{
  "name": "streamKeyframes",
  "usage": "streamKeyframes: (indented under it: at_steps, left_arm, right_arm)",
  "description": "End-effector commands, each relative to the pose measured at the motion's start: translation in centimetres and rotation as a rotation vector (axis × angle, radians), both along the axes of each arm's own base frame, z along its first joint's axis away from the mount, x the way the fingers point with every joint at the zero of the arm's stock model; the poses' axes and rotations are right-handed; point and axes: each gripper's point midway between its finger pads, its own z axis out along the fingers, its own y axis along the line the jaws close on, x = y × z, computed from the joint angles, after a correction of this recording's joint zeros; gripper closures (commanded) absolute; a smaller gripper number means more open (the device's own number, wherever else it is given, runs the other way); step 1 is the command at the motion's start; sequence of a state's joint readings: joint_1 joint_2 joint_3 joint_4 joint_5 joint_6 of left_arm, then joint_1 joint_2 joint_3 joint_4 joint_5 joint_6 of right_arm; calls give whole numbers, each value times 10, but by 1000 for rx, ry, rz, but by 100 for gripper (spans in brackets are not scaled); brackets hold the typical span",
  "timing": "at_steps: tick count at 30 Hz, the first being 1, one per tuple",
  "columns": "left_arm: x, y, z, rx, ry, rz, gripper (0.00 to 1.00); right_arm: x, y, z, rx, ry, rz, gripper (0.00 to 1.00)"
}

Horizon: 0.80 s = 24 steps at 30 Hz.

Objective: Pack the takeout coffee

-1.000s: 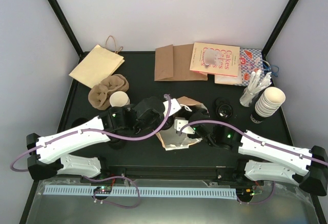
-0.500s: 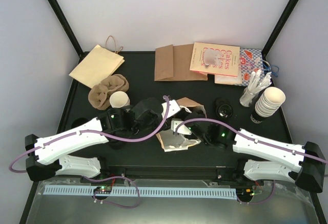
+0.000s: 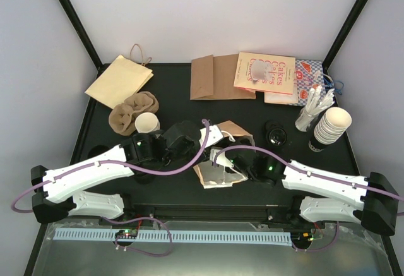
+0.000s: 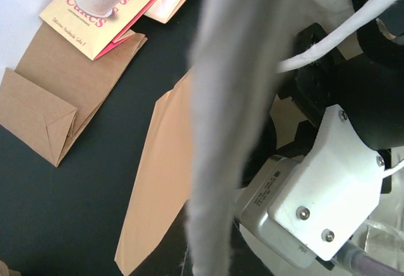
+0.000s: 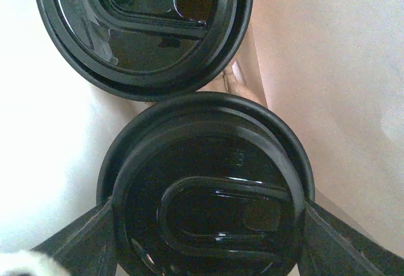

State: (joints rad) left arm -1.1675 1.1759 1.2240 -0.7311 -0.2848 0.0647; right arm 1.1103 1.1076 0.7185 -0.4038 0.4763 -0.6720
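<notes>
**Coffee cup held inside the bag, bag handle pinched**

Landmark: tan paper bag (image 3: pixel 208 176), lying open at the table's centre between the two arms.

Right gripper (image 3: pixel 227 162): reaches into the bag's mouth. In the wrist view its dark fingers (image 5: pixel 79 241) flank the takeout coffee (image 5: pixel 205 191) on both sides, just under the black lid. It is grasping the cup. The lid is seated and faces the camera.

Task thing: the takeout coffee sits inside the bag, with the pale bag wall (image 5: pixel 328 67) around it. A second lidded cup (image 5: pixel 142 23) stands just beside it in the bag, and the two lid rims nearly touch.

Left gripper (image 3: pixel 213 136): above the table, clenched on the bag's handle. In its wrist view a blurred pale strip fills the centre and hides the fingertips.

Around the bag, overhead view:
- loose black lid (image 3: pixel 276 134), near the bag's right side
- stack of white cups (image 3: pixel 332 124), further right, well apart from the bag
- lidless white cup (image 3: pixel 147 122), left of the bag, touching the brown pulp tray (image 3: pixel 129 112)
- flat brown bags (image 3: pixel 213 77) and cake booklet (image 3: pixel 265 72), beyond the bag
</notes>
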Motion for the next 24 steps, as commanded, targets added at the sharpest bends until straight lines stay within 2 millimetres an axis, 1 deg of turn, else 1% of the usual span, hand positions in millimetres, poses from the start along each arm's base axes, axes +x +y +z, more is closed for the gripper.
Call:
streamKeyframes:
  at_steps: [1,3,5,8,10,11,12,15,17,19,21,23,24]
  left_arm:
    - [-8,-8,11,-57,7,-45,98]
    - [-9,-8,11,-62,14,-51,96]
    - [-11,-9,12,-72,20,-52,91]
    - [-13,-11,18,-100,28,-57,78]
    - [-14,-11,27,-132,30,-60,65]
    - [-16,-11,33,-156,30,-62,56]
    - [-16,-10,40,-184,26,-62,43]
    - [-18,-3,67,-275,15,-46,18]
    - [-16,4,85,-328,14,-18,7]
    - [-7,15,99,-376,29,28,2]
    - [8,28,108,-414,65,93,1]
    - [28,42,109,-456,130,158,1]
    - [43,50,104,-462,155,205,1]
  right_arm:
    - [8,0,5,62,-37,-57,49]
    - [7,-1,3,68,-32,-56,49]
    - [7,-1,2,74,-29,-61,49]
    - [6,0,3,84,-28,-58,49]
    - [6,1,4,96,-28,-57,49]
    - [5,2,5,102,-27,-56,49]
    - [6,2,6,106,-27,-56,49]
    - [5,3,7,112,-25,-54,49]
    - [5,3,7,114,-26,-54,49]
    - [6,3,8,119,-27,-55,49]
    - [6,4,9,125,-31,-55,49]
    - [7,4,10,130,-35,-59,49]
    - [7,5,11,132,-36,-60,49]
